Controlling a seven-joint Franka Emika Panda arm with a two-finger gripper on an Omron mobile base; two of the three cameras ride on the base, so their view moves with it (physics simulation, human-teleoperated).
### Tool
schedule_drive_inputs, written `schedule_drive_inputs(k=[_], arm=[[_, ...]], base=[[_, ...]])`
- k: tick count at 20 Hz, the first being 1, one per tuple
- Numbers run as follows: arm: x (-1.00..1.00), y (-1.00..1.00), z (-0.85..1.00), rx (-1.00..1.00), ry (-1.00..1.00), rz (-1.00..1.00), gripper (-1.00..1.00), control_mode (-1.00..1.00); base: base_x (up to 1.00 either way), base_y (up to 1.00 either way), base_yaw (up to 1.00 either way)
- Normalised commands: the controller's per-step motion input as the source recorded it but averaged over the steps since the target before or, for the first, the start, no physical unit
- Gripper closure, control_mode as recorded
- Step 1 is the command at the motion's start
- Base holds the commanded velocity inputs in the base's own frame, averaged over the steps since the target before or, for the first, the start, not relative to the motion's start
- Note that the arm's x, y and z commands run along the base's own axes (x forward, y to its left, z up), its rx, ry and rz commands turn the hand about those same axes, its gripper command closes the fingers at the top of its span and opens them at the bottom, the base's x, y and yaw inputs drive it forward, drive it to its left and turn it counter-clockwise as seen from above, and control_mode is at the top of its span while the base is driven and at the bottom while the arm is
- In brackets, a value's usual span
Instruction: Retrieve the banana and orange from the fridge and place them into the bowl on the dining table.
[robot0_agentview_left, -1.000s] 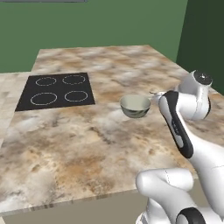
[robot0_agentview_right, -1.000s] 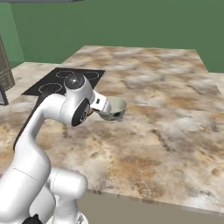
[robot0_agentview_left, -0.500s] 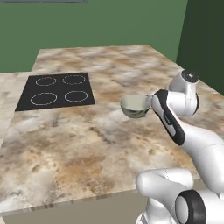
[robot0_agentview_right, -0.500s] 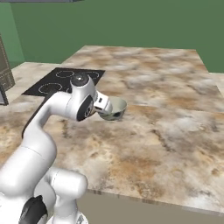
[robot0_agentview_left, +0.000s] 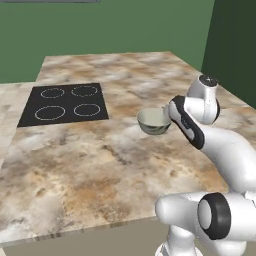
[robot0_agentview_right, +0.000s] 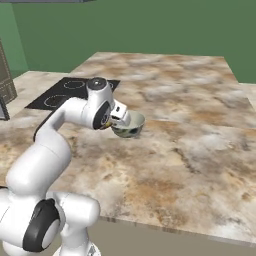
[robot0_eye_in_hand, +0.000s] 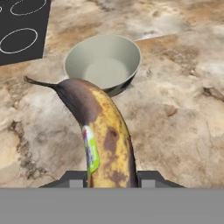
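In the hand view my gripper (robot0_eye_in_hand: 111, 178) is shut on the banana (robot0_eye_in_hand: 98, 133), a yellow-brown fruit with dark blotches and a green sticker, which points toward the bowl (robot0_eye_in_hand: 104, 64). The grey-green bowl (robot0_agentview_left: 154, 121) has nothing in it and sits on the marbled dining table (robot0_agentview_left: 100, 160), just right of the cooktop. In the base views the arm's hand hangs close beside the bowl (robot0_agentview_right: 129, 125), at its near side. The orange and the fridge are out of view.
The black four-ring cooktop (robot0_agentview_left: 65, 103) lies left of the bowl on the table; its corner also appears in the hand view (robot0_eye_in_hand: 22, 30). Green walls stand behind. The table's front edge (robot0_agentview_left: 75, 232) is near the base.
The arm has swung in toward the bowl, bringing the hand and banana closer to its rim. The bowl has not moved.
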Motion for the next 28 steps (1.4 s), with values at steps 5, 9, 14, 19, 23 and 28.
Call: schedule_drive_inputs(k=[5, 9, 14, 19, 23, 28], arm=[[0.43, 0.00, -0.24, 0.00, 0.00, 0.00, 1.00, -1.00], [0.40, 0.00, -0.24, 0.00, 0.00, 0.00, 1.00, -1.00], [0.42, 0.00, -0.24, 0.00, 0.00, 0.00, 1.00, -1.00], [0.40, 0.00, -0.07, 0.00, 0.00, 0.00, 1.00, -1.00], [0.36, 0.00, -0.06, 0.00, 0.00, 0.00, 1.00, -1.00], [0.30, 0.00, -0.04, 0.00, 0.00, 0.00, 1.00, -1.00]], base=[[0.00, 0.00, 0.00], [0.00, 0.00, 0.00], [0.00, 0.00, 0.00], [0.00, 0.00, 0.00], [0.00, 0.00, 0.00], [0.00, 0.00, 0.00]])
